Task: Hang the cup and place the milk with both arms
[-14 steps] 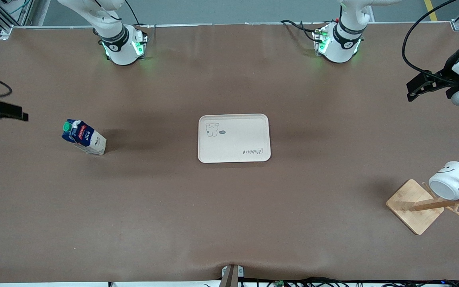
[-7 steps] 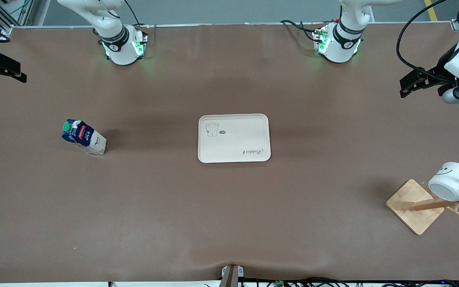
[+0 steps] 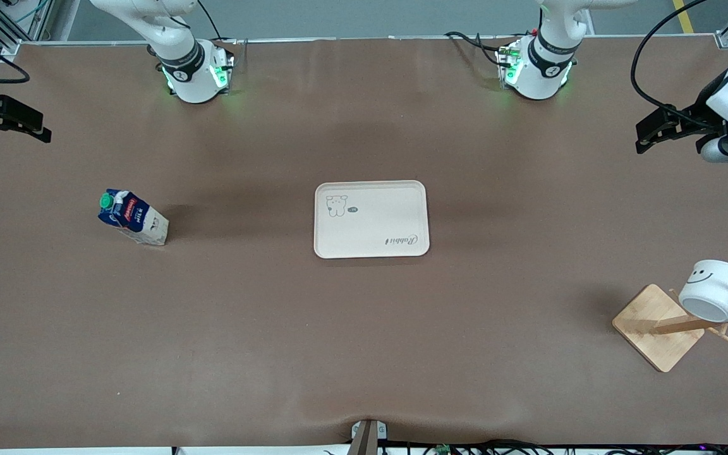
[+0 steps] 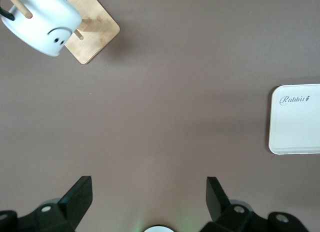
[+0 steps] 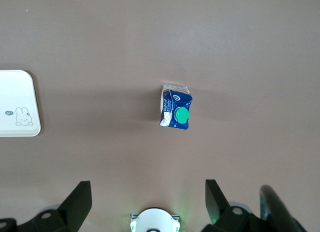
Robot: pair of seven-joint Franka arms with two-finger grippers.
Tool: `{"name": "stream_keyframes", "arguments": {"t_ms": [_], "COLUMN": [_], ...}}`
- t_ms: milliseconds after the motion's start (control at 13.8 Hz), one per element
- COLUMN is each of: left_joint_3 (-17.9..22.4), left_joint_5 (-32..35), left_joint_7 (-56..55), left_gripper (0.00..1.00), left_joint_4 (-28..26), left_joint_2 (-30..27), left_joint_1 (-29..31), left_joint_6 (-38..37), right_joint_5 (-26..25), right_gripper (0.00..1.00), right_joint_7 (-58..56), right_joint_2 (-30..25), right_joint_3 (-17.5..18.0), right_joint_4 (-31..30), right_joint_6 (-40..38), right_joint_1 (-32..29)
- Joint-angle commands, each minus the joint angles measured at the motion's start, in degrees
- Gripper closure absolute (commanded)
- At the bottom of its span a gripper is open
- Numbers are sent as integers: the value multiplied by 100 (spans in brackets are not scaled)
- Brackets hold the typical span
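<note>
Cup [image 3: 714, 289] hangs by its handle on the wooden rack [image 3: 661, 326]; milk [image 3: 132, 217] stands on the tabletop [image 3: 364, 328], well apart from the tray [image 3: 371, 218]. Left gripper [image 3: 652, 133] and right gripper [image 3: 21, 123] hover spread wide, holding nothing.

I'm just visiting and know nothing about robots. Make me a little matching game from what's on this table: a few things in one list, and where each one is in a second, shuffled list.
Things:
1. cup
2. milk
3. tray
4. left pincer

Places or states:
A. standing on the table toward the right arm's end
B. open, holding nothing, up over the table's left-arm end
C. hanging by its black handle on a peg of the wooden rack
D. lying bare at the middle of the table

Pairs: 1-C, 2-A, 3-D, 4-B
</note>
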Motion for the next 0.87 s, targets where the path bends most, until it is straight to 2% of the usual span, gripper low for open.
{"name": "stream_keyframes", "arguments": {"t_ms": [0,796], "left_joint_3": [24,6], "left_joint_5": [-74,-30], "left_joint_7": [123,79], "left_gripper": [0,0], "left_joint_4": [79,193], "left_joint_2": [-17,27], "left_joint_1": [13,-4], "left_joint_6": [-106,-106], "right_joint_5": [21,30], "right_gripper": [0,0], "right_joint_7": [168,177], "right_joint_2": [-193,-404], "right_joint_3": [-4,-4], "right_joint_4": [-229,-502], "right_joint_6": [52,368], "right_joint_1": [-70,-114]}}
